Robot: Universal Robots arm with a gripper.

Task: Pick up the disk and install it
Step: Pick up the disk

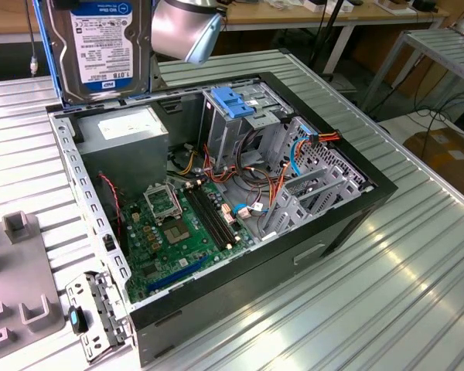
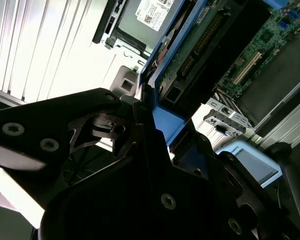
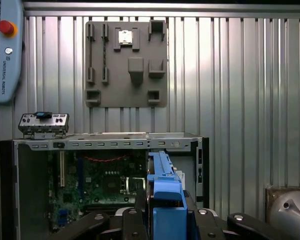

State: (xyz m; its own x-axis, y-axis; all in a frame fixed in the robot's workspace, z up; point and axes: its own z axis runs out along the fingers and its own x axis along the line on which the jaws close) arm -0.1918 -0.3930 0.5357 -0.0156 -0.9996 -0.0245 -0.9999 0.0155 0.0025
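**Currently: disk lifted and held over the open case**

**Status.** My pincer (image 3: pixel 164 224) is clamped on the disk (image 1: pixel 100 46), with one finger on each broad face of its blue carrier frame (image 3: pixel 162 192). The disk is off the worktop (image 1: pixel 356 294). It hangs in the air above the computer case (image 1: pixel 309 232), over the corner of the case where the power-supply box (image 1: pixel 131 133) sits. It touches nothing but the pincer and is not yet installed.

**Orientation of the load.** The disk hangs on edge, with its label face upright and turned toward the exterior camera. In the second wrist view, the opposite face shows its green circuit board. I judge that the grip is on the broad frame faces for two reasons:
- Both narrow sides stay free of pressure.
- The frame's edges stay clear to meet a slot in the drive cage (image 1: pixel 236 116).

That cage, with its blue cap, stands inside the case, below the disk and well apart from it.

**Arm pose.** My wrist points downward. The first wrist view looks straight down past the frame into the case, onto the motherboard (image 3: pixel 105 185), and onto the ribbed worktop beyond the case. The silver wrist joint (image 1: pixel 187 29) sits just beside the disk, above the rear wall of the case.
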